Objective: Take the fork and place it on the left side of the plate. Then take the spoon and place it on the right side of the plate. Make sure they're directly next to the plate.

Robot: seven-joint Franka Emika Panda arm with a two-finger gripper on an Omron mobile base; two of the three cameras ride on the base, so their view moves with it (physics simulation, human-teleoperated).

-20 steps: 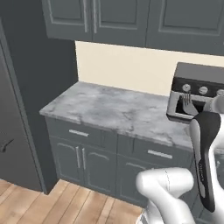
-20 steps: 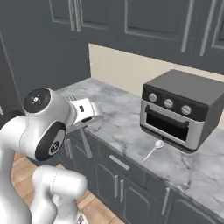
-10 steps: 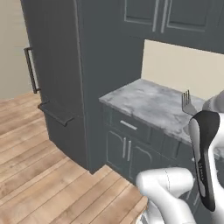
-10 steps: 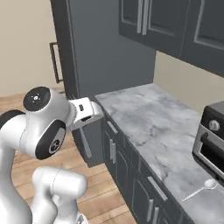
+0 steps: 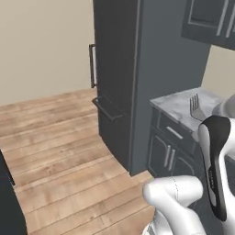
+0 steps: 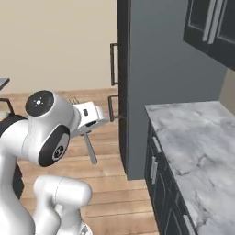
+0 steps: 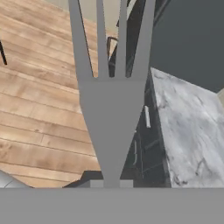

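Hand view shows the end effector [image 7: 111, 183] clamped on the fork [image 7: 111, 109], tines pointing away, held in the air above the wooden floor [image 7: 39, 113]. To the right lies the marble bench [image 7: 188, 127]; beyond it stands the dark fridge [image 5: 119, 78].

Kitchen: marble counter [image 6: 197, 142], dark cabinets [image 5: 172, 149], fridge [image 5: 124, 78].

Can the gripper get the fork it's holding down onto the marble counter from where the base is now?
Probably yes: the gripper, shut on the fork, hangs over the wooden floor beside the marble counter, with nothing between them.
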